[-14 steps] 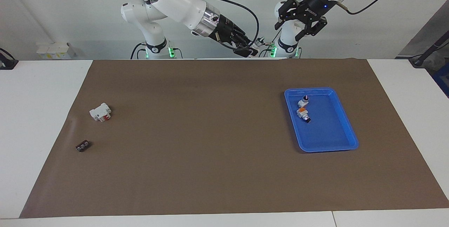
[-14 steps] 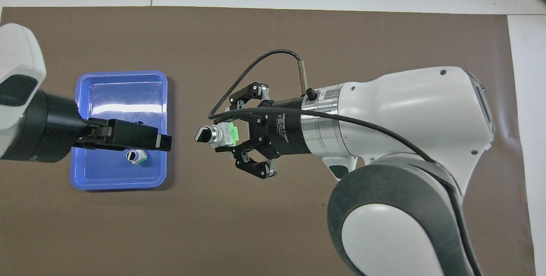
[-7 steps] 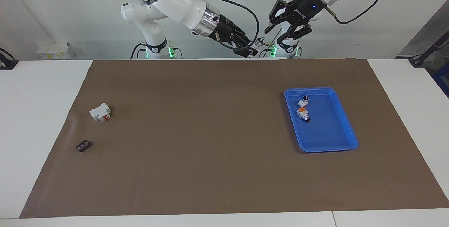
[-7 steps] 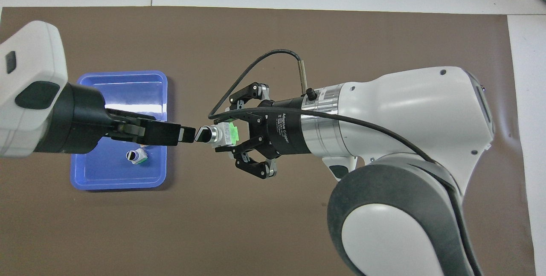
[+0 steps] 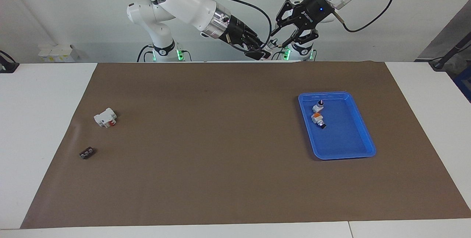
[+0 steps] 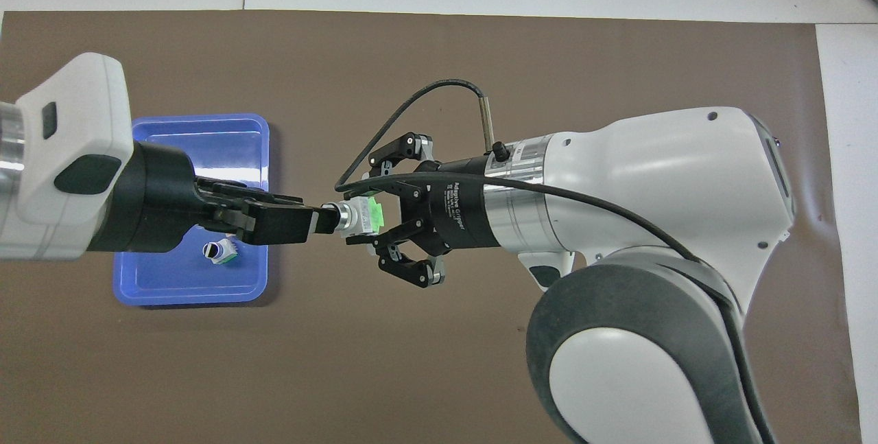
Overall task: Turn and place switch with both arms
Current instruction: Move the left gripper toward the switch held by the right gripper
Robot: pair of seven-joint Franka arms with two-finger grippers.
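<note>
Switch (image 6: 362,216), held aloft by the right gripper (image 6: 374,217) beside the blue tray (image 6: 255,130), could be twisted loose if the left gripper (image 6: 312,222), seemingly straddling its stem, was closed off-centre.

Switch (image 6: 357,216) stem tip hidden inside left hand (image 6: 312,220); its closure indiscernible.

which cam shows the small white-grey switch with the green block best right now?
Overhead view. The small white-grey switch with the green block sits in plain sight in the right gripper, its stem at the left gripper's tips. In the facing view the switch is a speck between the two grippers, with no green visible.
</note>
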